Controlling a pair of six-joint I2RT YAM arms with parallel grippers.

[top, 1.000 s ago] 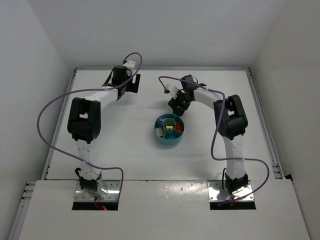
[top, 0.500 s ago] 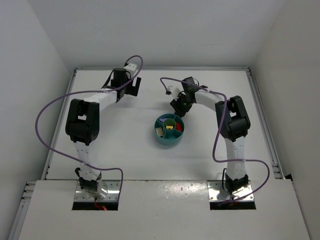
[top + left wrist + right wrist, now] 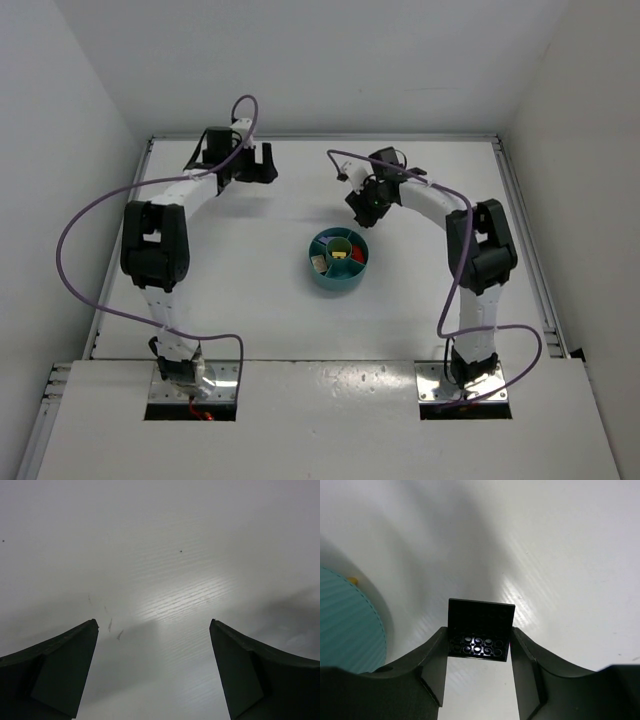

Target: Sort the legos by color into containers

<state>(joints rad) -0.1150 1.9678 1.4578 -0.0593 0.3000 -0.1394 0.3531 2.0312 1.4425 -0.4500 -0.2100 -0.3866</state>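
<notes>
The round teal dish sits mid-table; its wedges hold purple, red and tan legos, and its centre cup a yellow one. Its rim also shows at the left of the right wrist view. My right gripper hovers just behind the dish and is shut on a black lego, a studded piece pinched between both fingers above the bare table. My left gripper is open and empty over the far left of the table; its wrist view shows only bare white surface between the fingers.
White walls enclose the table on three sides. A raised rail runs along the right edge. Purple cables loop beside both arms.
My left arm has turned its gripper, almost in place. My right gripper has moved slightly back and right, away from the dish, now holding the black lego.
</notes>
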